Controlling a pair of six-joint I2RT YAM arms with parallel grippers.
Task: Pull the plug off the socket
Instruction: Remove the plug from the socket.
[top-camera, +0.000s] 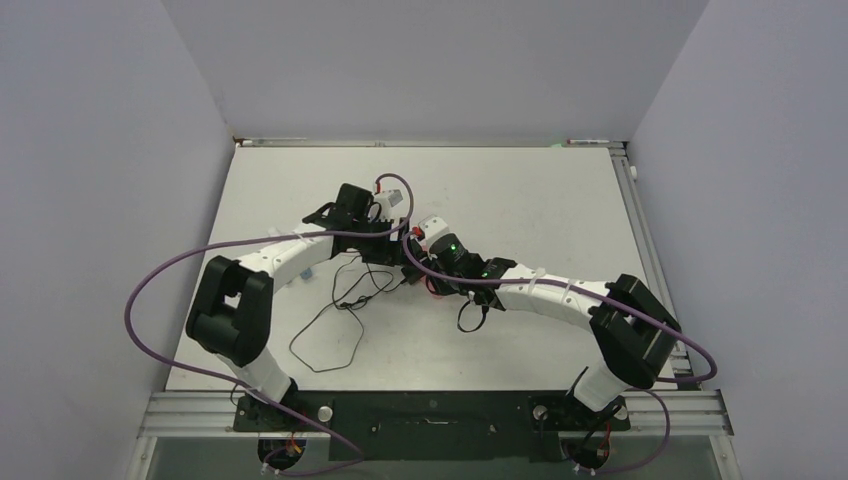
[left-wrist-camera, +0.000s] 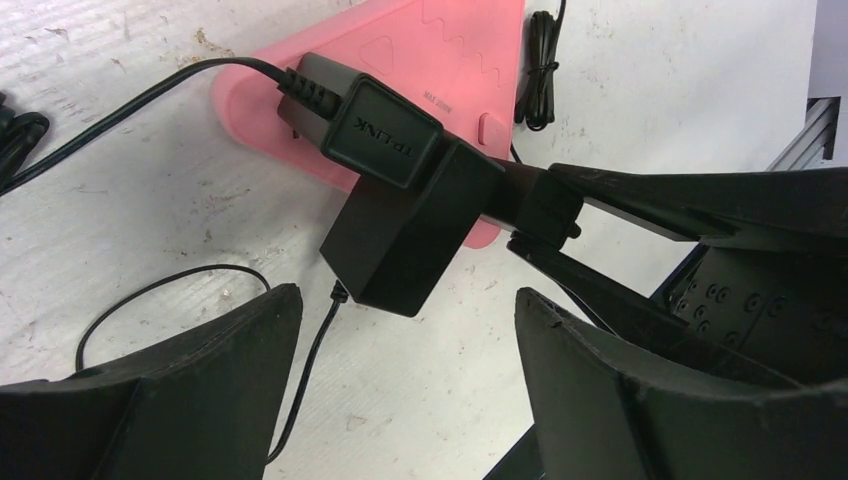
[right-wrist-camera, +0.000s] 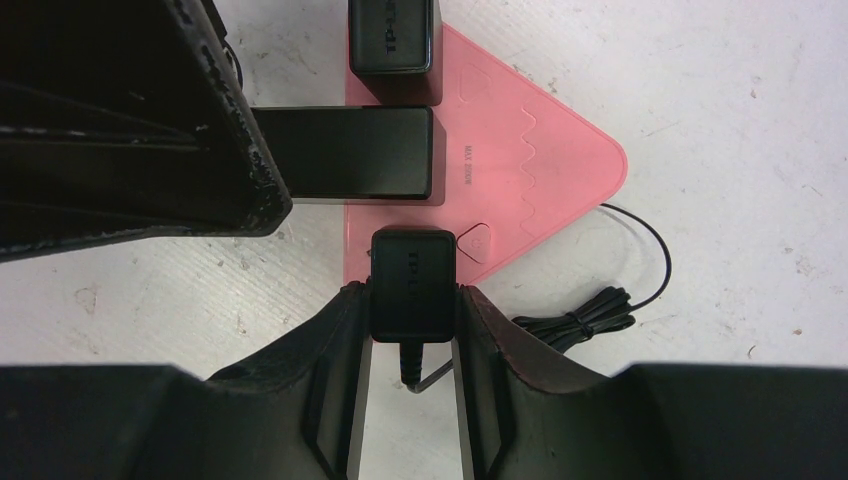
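The socket (right-wrist-camera: 540, 160) is a flat pink triangle lying on the white worktop (top-camera: 520, 200), about midway between the two arms. Three black plugs sit on it.

The right hand (right-wrist-camera: 410, 300) is clamped on the plug (right-wrist-camera: 410, 265) at the corner of the socket nearest its wrist. One finger (right-wrist-camera: 335, 350) presses each side of the plug's body. The plug's labelled face points up at the wrist camera and its cable runs back between the fingers. The plug's far end overlaps the socket's corner. I cannot tell whether its pins are seated.

A plain black block (right-wrist-camera: 350, 155) sits next along that side of the socket and overhangs its edge. Beyond it, at the top of the right wrist view, stands a second labelled plug (right-wrist-camera: 390, 35).

The left hand (left-wrist-camera: 405, 320) hangs over the same side of the socket with its fingers (left-wrist-camera: 200, 390) wide apart, holding nothing. In its view the block lies just ahead of the gap between the fingers. The right hand's fingers reach in from the right, gripping the plug beyond the block.

A tied bundle (right-wrist-camera: 580, 315) of black cable lies just beside the socket, and a loose cable (top-camera: 330, 330) loops over the worktop nearer the left arm.
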